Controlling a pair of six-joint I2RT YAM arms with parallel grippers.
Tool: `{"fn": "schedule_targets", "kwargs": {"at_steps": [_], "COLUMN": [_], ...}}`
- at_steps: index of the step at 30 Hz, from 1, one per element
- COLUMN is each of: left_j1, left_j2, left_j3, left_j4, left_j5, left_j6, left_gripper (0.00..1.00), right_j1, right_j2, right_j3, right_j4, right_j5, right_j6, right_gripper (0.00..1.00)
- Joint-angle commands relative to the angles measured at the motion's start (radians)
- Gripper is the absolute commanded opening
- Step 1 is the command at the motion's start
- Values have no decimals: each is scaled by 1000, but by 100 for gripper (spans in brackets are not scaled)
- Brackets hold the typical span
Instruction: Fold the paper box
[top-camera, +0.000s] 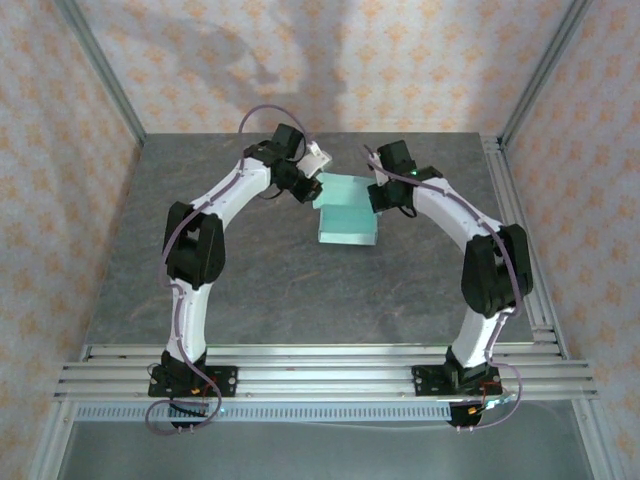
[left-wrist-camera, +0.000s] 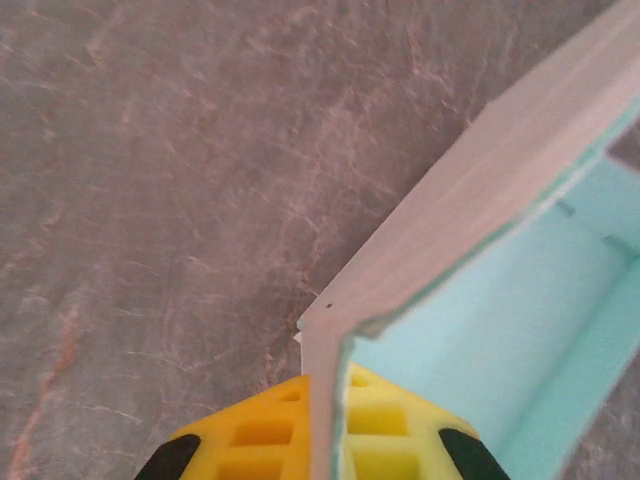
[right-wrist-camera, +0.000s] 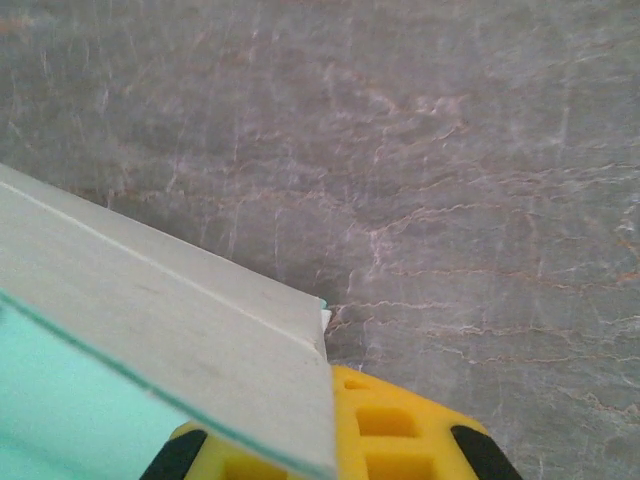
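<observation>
Mint-green thin card, whitish-grey on its outer face, makes up the paper box, which lies on the grey table between the two grippers, partly raised into a shallow tray. The left gripper sits at the box's far-left corner, clamped on an upright side wall: the card's thin edge runs straight down between its yellow pads. The right gripper is at the box's far-right side, closed as well, with a flat flap running in over its pads; I judge it is pinching that flap, though the contact itself is half hidden.

Pinching opposite sides likely steadies the light sheet, so a wall can be turned along its crease without the box sliding. The card looks stiff yet springy, its creases sharp and its cut edges clean. The pads are moulded with square recesses and seem rubbery. Beneath the box, the tabletop is matte and veined like stone.
</observation>
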Motion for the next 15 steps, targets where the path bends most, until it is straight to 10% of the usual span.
{"fn": "schedule_targets", "kwargs": {"at_steps": [1,15], "left_j1": [-16,-62], "left_j2": [-60,-129], "left_j3": [-21,-222], "left_j4": [31,318], "left_j5": [-87,-195], "left_j6": [-97,-324], "left_gripper": [0,0], "right_j1": [12,83], "right_j2": [-93,-154], "right_j3": [-55,-258], "right_j4": [196,477], "right_j5": [117,327], "right_j6": [111,380], "right_gripper": [0,0]}}
